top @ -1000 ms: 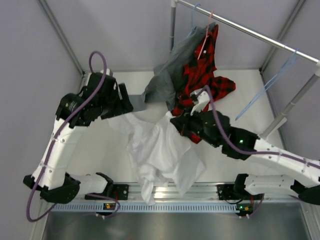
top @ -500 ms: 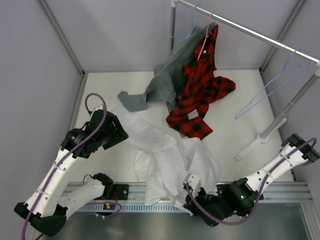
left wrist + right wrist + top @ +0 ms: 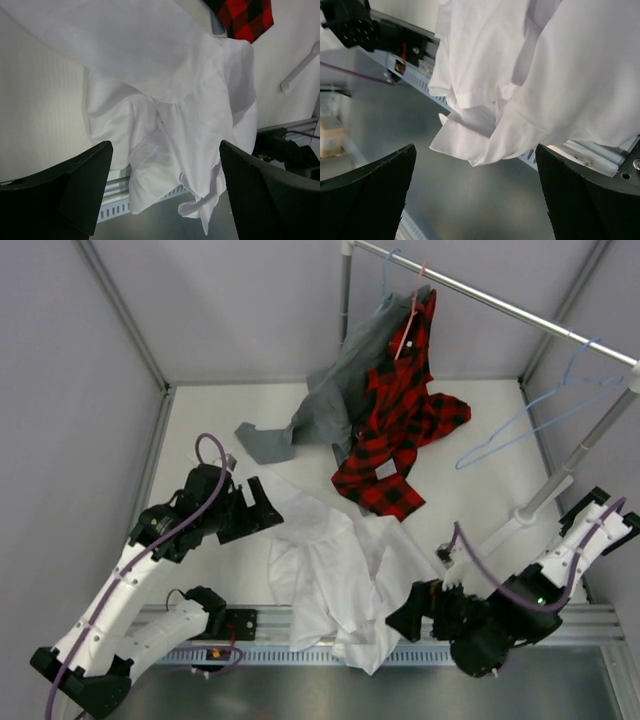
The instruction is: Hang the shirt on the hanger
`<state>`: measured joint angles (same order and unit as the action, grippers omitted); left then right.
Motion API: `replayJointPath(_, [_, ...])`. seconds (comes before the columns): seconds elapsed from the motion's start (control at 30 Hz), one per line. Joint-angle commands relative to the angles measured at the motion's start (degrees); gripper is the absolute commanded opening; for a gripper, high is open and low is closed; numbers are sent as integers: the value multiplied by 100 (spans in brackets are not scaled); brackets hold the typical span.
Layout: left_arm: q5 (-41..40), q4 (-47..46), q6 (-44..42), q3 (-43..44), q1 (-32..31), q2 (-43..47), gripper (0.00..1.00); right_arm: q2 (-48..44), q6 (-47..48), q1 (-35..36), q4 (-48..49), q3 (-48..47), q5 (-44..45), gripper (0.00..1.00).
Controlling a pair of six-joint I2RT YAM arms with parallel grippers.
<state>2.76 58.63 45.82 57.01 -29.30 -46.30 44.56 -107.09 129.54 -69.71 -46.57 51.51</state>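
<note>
From above, the white shirt (image 3: 335, 565) lies crumpled on the table (image 3: 215, 405) between the two arms, with its near hem spilling over the base rail (image 3: 300, 622). The light-blue hanger (image 3: 530, 420) hangs by its hook from the clothes rail (image 3: 500, 302) at the far right, well apart from the shirt (a plaid shirt (image 3: 400, 430) and a grey garment (image 3: 330, 405) fill the other end of that rail). The left gripper (image 3: 266, 508) sits at the shirt's left shoulder edge and the right gripper (image 3: 408, 608) low at its right corner.

The left wrist view shows the left gripper (image 3: 165, 150) with its fingers (image 3: 85, 175) spread wide and nothing between them, only the wrinkled cloth below.

The right wrist view shows the right gripper (image 3: 475, 150) spread just as wide and empty, looking down on the shirt (image 3: 560, 75) where the folded hem droops over the table's front edge.

To my eye the shirt is not yet gathered, so this is the step of finding a fresh hold. Next, one gripper needs to close on the collar or a shoulder, and the other has to fetch the hanger across.
</note>
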Motion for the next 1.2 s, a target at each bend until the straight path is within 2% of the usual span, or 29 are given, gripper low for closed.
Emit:
replayJointPath(0.0, [1137,-808,-723,442,-14,-456,92,-728,-1454,-147,-991,78,159,98])
replayJointPath(0.07, [1323,-836,-942,625,-267,-712,92,-589,-1455,-253,-1402,-62,-96,97])
replayJointPath(0.13, [1034,-818,-1005,749,-628,-984,92,-220,-1176,-525,-1615,-282,-490,94])
replayJointPath(0.17, [911,-818,-988,793,-1073,-1064,91,-141,-1000,-674,-1607,-309,-597,91])
replayJointPath(0.2, [640,-818,-961,863,-1348,-1152,91,25,-424,-928,-1389,-335,-685,89])
replayJointPath(0.23, [437,-810,-926,873,-1611,-1318,91,140,-166,-1087,-1283,-336,-903,83])
replayJointPath(0.27, [253,-809,-865,864,-2162,-1398,90,376,176,-1306,-1169,-327,-1019,81])
replayJointPath(0.37, [-503,-757,-629,663,-2825,-1566,89,886,1895,-2569,-493,-257,-1318,80])
replayJointPath(0.43, [-566,-757,-470,312,-2836,-1505,88,1037,2645,-3063,472,-195,-1458,78])
replayJointPath(0.47, [-532,-765,-312,206,-2836,-1426,87,1116,3424,-3579,859,-64,-1564,76])
replayJointPath(0.53, [-330,-765,-197,-13,-2836,-1382,86,1178,4062,-4075,1902,77,-1940,73])
replayJointPath(0.67, [347,-835,-21,-313,-2906,-1364,86,1703,5194,-4856,2681,16,-2416,73])
replayJointPath(0.77, [627,-976,58,-637,-2924,-1425,90,2161,5461,-5087,2902,16,-2769,72])
replayJointPath(0.8, [646,-1090,93,-708,-2932,-1521,91,2241,5462,-5140,2902,33,-2804,67])
replayJointPath(0.83, [655,-1169,163,-779,-2950,-1574,92,2294,5444,-5149,2893,51,-2821,49])
replayJointPath(0.9, [594,-1475,234,-964,-2950,-1680,91,2268,5252,-5149,2876,121,-2804,29])
replayJointPath(0.93, [559,-1573,269,-981,-2941,-1776,88,2216,5207,-5149,2876,148,-2760,16])
replayJointPath(1.0, [297,-1679,295,-912,-2941,-1899,81,2014,5093,-5149,2788,157,-2664,2])
replayJointPath(1.03, [156,-1688,322,-868,-2941,-2048,71,1944,5040,-5149,2701,122,-2515,0])
replayJointPath(1.1, [-213,-1697,366,-763,-2941,-2198,59,1750,4952,-5140,2403,-1,-2374,0])
replayJointPath(1.13, [-258,-1767,375,-745,-2941,-2373,45,1689,4900,-5149,2279,-36,-2225,0])
replayJointPath(1.17, [-450,-1802,383,-727,-2950,-2461,43,1566,4812,-5149,2174,-80,-2163,0])
